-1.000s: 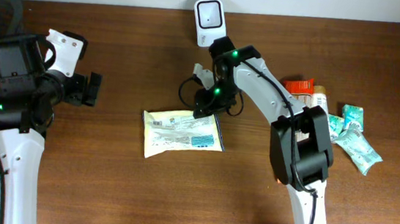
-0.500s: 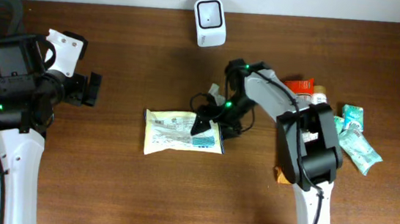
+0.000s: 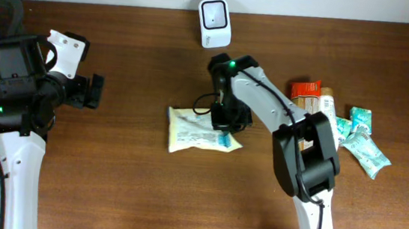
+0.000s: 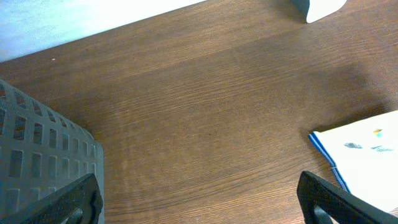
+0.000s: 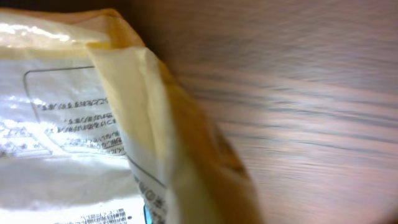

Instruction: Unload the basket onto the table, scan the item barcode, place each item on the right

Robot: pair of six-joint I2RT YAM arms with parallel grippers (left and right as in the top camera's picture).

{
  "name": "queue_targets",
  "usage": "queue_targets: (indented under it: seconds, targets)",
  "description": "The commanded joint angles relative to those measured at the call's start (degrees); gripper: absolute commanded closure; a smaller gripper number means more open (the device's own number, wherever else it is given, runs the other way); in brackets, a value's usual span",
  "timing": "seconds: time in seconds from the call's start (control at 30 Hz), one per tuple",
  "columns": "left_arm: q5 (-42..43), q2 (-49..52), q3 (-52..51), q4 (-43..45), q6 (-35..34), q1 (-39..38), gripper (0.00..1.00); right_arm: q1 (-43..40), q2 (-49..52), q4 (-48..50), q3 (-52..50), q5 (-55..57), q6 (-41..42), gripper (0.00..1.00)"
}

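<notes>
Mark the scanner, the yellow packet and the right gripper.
scanner [image 3: 216,13], overhead view, on its white front face.
yellow packet [image 3: 196,134], overhead view, middle of its printed side.
right gripper [image 3: 223,122], overhead view, at its fingertips on the packet's right edge.

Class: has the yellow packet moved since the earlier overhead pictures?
Yes. The yellow packet slid right, toward the snack pile, judged against the fixed white scanner.
</notes>
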Motion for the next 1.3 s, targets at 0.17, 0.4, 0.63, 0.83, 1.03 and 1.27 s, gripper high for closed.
queue_targets:
  seconds: [0.17, 0.4, 0.63, 0.83, 1.03, 1.27]
  targets:
    - [0.0, -0.7, 0.2, 0.1, 0.9, 0.1, 0.01, 9.2, 4.9, -2.7, 0.5, 27.8, 9.1, 0.96]
    - [0.0, -0.7, 0.2, 0.1, 0.9, 0.1, 0.01, 9.3, 5.1, -1.6, 1.7, 23.9, 4.8, 0.8]
    - [0.0, -0.7, 0.2, 0.1, 0.9, 0.1, 0.01, 6.7, 4.9, -13.1, 23.1, 8.6, -1.9, 0.33]
    - [0.0, -0.7, 0.2, 0.1, 0.9, 0.1, 0.01, 5.6, 5.2, -16.9, 23.8, 1.6, -8.3, 0.09]
    - [0.0, -0.7, 0.2, 0.1, 0.9, 0.1, 0.01, 5.5, 5.2, -16.5, 19.1, 6.5, -14.2, 0.09]
    - [0.0, -0.7, 0.2, 0.1, 0.9, 0.1, 0.01, 3.3, 4.6, -16.0, 18.8, 3.8, -13.0, 0.03]
